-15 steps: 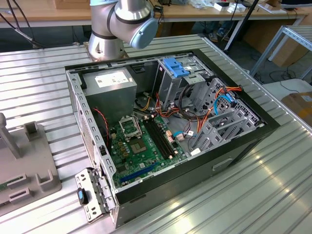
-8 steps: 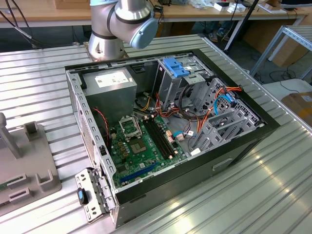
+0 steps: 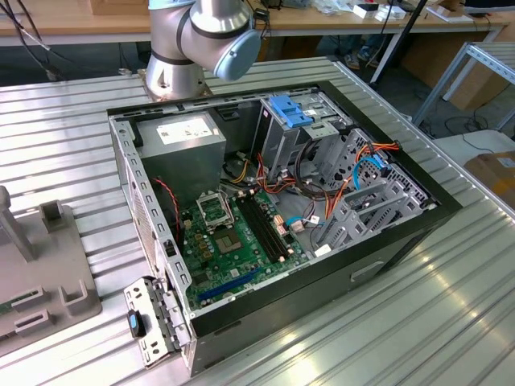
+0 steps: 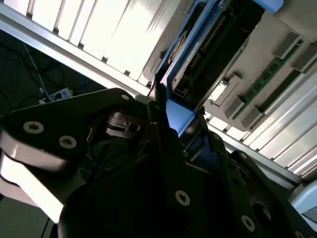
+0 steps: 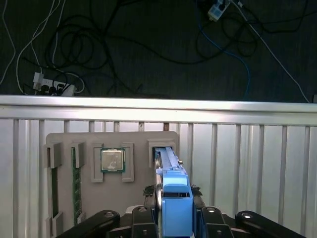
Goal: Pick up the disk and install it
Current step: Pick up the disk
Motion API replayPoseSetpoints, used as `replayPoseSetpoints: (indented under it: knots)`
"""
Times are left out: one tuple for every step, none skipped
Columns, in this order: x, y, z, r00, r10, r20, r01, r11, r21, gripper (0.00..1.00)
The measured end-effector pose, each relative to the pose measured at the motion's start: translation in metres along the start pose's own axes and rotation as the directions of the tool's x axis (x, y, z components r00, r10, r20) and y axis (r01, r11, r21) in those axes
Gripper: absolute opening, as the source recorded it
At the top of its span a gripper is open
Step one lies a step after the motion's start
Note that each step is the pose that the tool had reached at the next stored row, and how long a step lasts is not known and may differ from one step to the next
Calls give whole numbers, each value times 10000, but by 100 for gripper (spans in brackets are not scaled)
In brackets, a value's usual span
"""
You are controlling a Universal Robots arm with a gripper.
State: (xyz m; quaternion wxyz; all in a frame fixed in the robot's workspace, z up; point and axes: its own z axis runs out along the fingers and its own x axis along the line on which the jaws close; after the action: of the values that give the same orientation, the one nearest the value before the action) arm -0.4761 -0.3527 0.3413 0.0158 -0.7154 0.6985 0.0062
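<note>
The disk (image 5: 174,196), a slab edged by a bright blue carrier frame, stands on its edge between my gripper's (image 5: 174,219) black fingers (image 5: 142,218), which press against both of its sides. Its far end sits at a slot of the grey parts tray (image 5: 138,141). In the second wrist view the disk (image 4: 210,47) shows its dark side and blue rim just beyond my gripper (image 4: 181,130), with the tray behind it. The gripper is shut on the disk.
The open computer case (image 3: 386,241) lies on the ribbed metal table (image 3: 64,137), with a motherboard (image 3: 233,241) and a drive cage topped by a blue latch (image 3: 291,111). The tray (image 3: 48,273) holds a processor (image 5: 112,160) and memory sticks (image 5: 77,183). Beyond the table edge (image 5: 158,106), cables lie on the floor.
</note>
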Motion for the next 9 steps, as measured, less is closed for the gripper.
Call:
replayPoseSetpoints:
  knots:
    - [-1, -1, -27, 10000, 0, 0, 0, 10000, 0, 37]
    - [-2, -1, -66, 10000, 0, 0, 0, 10000, 0, 37]
    - [-2, -1, -83, 10000, -1, 0, 1, 10000, 0, 37]
    - [-3, -1, -97, 10000, 0, 0, 0, 10000, 0, 37]
    - [-4, -2, -130, 10000, 0, 0, 0, 10000, -1, 37]
    - [-5, -2, -154, 10000, 0, 0, 0, 10000, 0, 37]
    - [-5, -2, -170, 10000, 0, 0, 0, 10000, 0, 37]
    - [-6, -3, -199, 10000, 0, 0, 0, 10000, 0, 37]
    - [-7, -3, -218, 10000, 0, 0, 0, 10000, 0, 37]
